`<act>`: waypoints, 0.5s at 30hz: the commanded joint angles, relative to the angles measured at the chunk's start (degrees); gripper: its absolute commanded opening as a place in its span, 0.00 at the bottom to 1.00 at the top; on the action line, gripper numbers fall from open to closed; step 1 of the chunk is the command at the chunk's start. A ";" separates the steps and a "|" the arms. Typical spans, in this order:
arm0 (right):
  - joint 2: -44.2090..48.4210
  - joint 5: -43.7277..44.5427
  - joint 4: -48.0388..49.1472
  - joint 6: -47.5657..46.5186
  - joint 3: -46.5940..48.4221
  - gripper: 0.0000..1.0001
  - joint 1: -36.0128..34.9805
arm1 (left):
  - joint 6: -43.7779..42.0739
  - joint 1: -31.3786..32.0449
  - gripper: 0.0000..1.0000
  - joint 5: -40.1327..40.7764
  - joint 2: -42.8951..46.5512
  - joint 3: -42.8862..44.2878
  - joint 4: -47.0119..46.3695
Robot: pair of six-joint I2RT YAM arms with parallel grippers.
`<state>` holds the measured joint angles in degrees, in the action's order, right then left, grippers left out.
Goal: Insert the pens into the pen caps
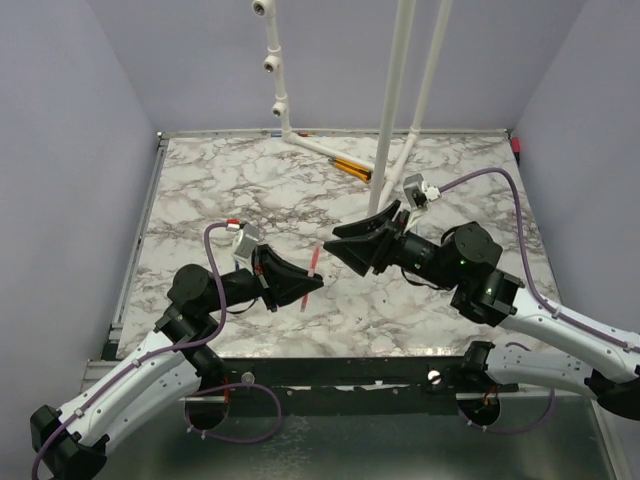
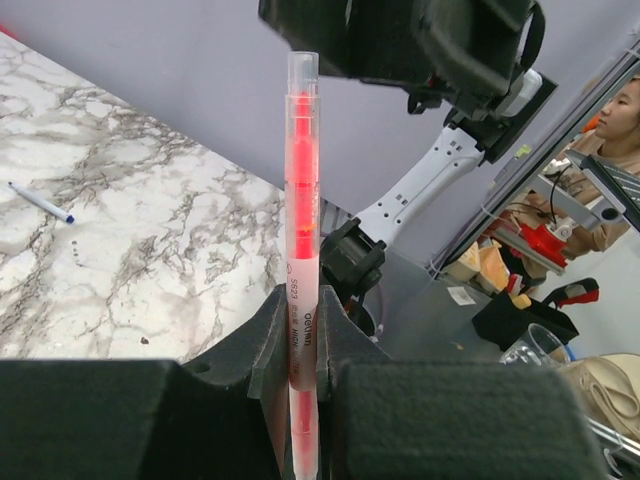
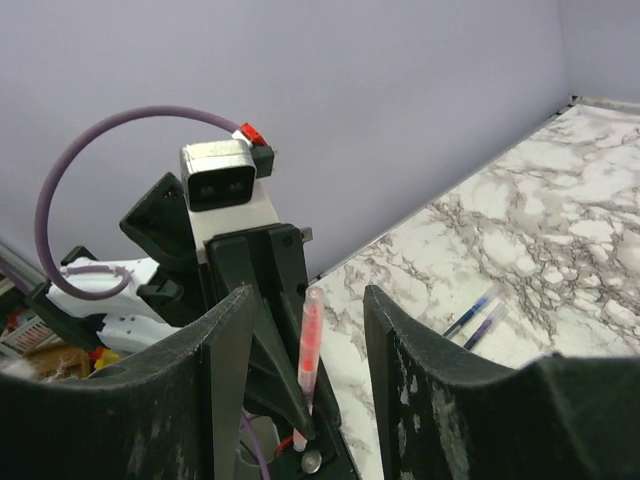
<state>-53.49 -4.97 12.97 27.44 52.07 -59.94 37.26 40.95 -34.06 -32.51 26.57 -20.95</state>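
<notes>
While the left pincer [image 1: 310, 284] is closed on the lower part of the pink-red pen [image 2: 302, 250], the pen stands almost upright, above the table [image 1: 220, 190] and not touching it. In the left wrist view its fingers [image 2: 268, 350] press the barrel from both sides, and the long upper part of the pen rises free above them. The right pincer [image 3: 306, 300] is open, with a clear gap between its two fingers, and it holds nothing. In the top view it hangs just beside the upper end of the pen, with its tips turned toward it. Whether they touch the pen, I cannot tell.

Two other pens lie side by side on the marble table, well apart from both pincers: a blue pen [image 3: 470, 316] and a darker pen [image 3: 489, 325]. At the far side of the table the orange-and-black sticks [image 1: 350, 166] lie beside the foot of the white frame [image 1: 392, 90].
</notes>
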 commanded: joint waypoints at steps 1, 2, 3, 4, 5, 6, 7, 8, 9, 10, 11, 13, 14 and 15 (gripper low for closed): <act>-2.31 1.45 -6.63 -2.25 5.10 0.52 -0.22 | -1.59 -0.21 0.00 1.28 0.25 1.36 1.05; -3.03 1.19 -6.97 -2.30 5.84 0.52 -0.23 | -1.84 -0.17 0.00 1.37 0.19 1.45 1.35; -3.56 0.93 -6.82 -2.30 6.33 0.51 -0.26 | -2.02 -0.19 0.00 1.37 0.15 1.59 1.55; -4.17 0.60 -6.49 -2.30 6.63 0.51 -0.26 | -2.07 -0.17 0.00 1.43 0.09 1.64 1.65; -4.65 0.32 -6.39 -2.17 6.94 0.51 -0.33 | -2.17 -0.17 0.00 1.56 0.18 1.64 1.74; -5.21 0.05 -6.51 -2.19 7.36 0.50 -0.27 | -2.21 -0.17 0.00 1.69 0.22 1.65 1.85; -5.79 -0.10 -6.78 -2.25 8.03 0.49 -0.31 | -2.27 -0.17 0.00 1.84 0.26 1.65 1.96; -6.31 -0.20 -7.01 -2.18 8.42 0.48 -0.27 | -2.23 -0.17 0.00 1.93 0.32 1.65 2.04; -6.82 -0.35 -7.15 -2.17 8.69 0.47 -0.23 | -2.25 -0.17 0.00 1.83 0.30 1.65 2.05; -7.20 -0.65 -7.12 -2.21 8.85 0.45 -0.26 | -2.22 -0.17 0.00 1.73 0.25 1.65 2.05; -7.50 -0.79 -6.97 -2.10 8.81 0.44 -0.31 | -2.25 -0.17 0.00 1.65 0.26 1.67 2.03; -7.88 -1.10 -6.53 -1.96 8.67 0.42 -0.26 | -2.27 -0.18 0.00 1.63 0.26 1.70 2.08; -8.05 -1.36 -6.44 -1.88 8.73 0.41 -0.25 | -2.25 -0.18 0.00 1.69 0.30 1.66 2.12; -8.14 -1.66 -6.33 -1.87 8.59 0.40 -0.26 | -2.27 -0.17 0.00 1.72 0.31 1.63 2.14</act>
<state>-61.21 -4.95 7.22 25.98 59.42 -59.94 35.99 40.95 -33.39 -32.53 26.57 -19.40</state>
